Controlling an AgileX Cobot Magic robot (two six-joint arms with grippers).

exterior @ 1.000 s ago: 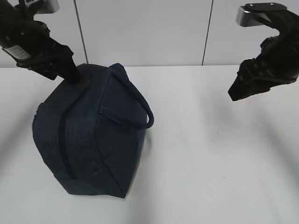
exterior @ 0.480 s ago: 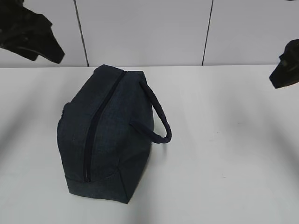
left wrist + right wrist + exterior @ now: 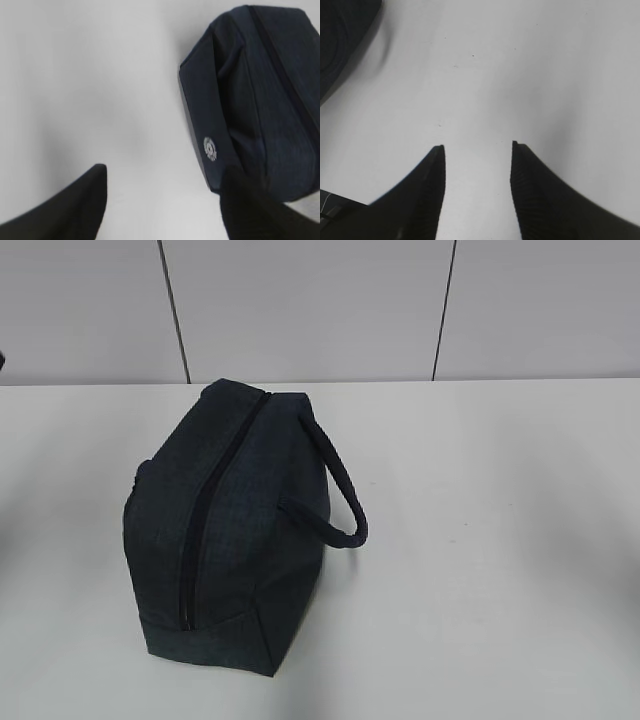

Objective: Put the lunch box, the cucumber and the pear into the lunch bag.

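A dark navy bag is sitting on a white table, left of centre, with its narrow end facing the near edge. It is lying long-ways, running from near to far. Its zipper is running along the top from the near end to the far end, and it is looking fully closed, with no foil lining showing. A padded loop handle is sticking out from the right side of the bag and drooping toward the table.

No box, cucumber or pear is showing anywhere on the table in any view. Judging from that and from the closed zipper, the three items are probably sitting inside the bag already, so the task is looking finished or very nearly so; the contents themselves are hidden, so this cannot be confirmed.

Neither arm is appearing in the exterior view. In the left wrist view, the left gripper is hanging above bare table with its two dark fingers spread wide apart and holding nothing; the bag, with a small round silver emblem on its left side panel, is lying just beyond the right-hand finger. In the right wrist view, the right gripper is also hanging over bare table with its fingers apart and empty, and only a corner of the bag is showing at the far left.

Behind the table, a pale panelled wall is closing the scene.
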